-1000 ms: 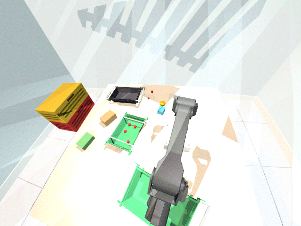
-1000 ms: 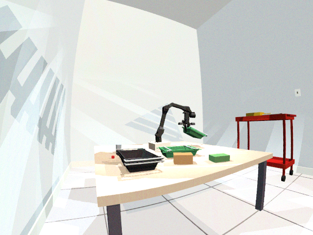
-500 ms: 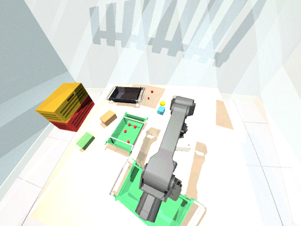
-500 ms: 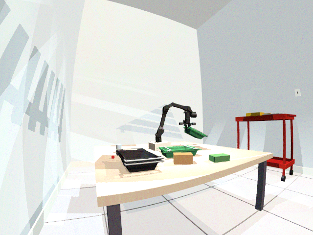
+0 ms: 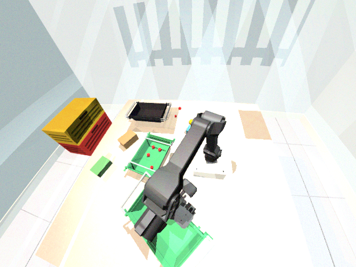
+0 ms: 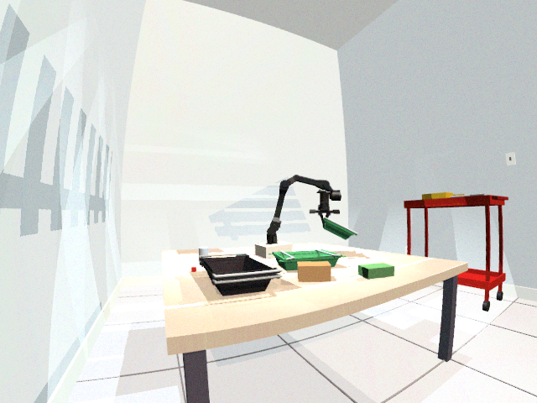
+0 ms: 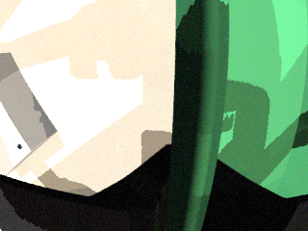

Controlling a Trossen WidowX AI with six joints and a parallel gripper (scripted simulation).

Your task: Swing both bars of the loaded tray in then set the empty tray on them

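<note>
The loaded green tray (image 5: 161,156) (image 6: 284,262) stands on the table with several small red blocks inside. One wire bar (image 5: 142,166) lies across its top near one end, and the other bar (image 5: 158,142) crosses near the far end. My gripper (image 6: 322,217) (image 7: 181,153) is shut on a side wall of the empty green tray (image 5: 175,241) (image 6: 339,228) (image 7: 255,58). That tray hangs in the air, steeply tilted, to one side of the loaded tray. One of its own bars (image 5: 133,191) sticks out. The arm hides part of it and the fingertips in the top view.
A black tray (image 5: 134,117) (image 6: 240,288) stands at the table's far end. An orange-brown block (image 5: 128,139) (image 6: 314,271) and a green block (image 5: 100,166) (image 6: 376,270) stand beside the loaded tray. A blue block (image 5: 188,129) and a yellow thing (image 5: 190,122) are partly behind the arm.
</note>
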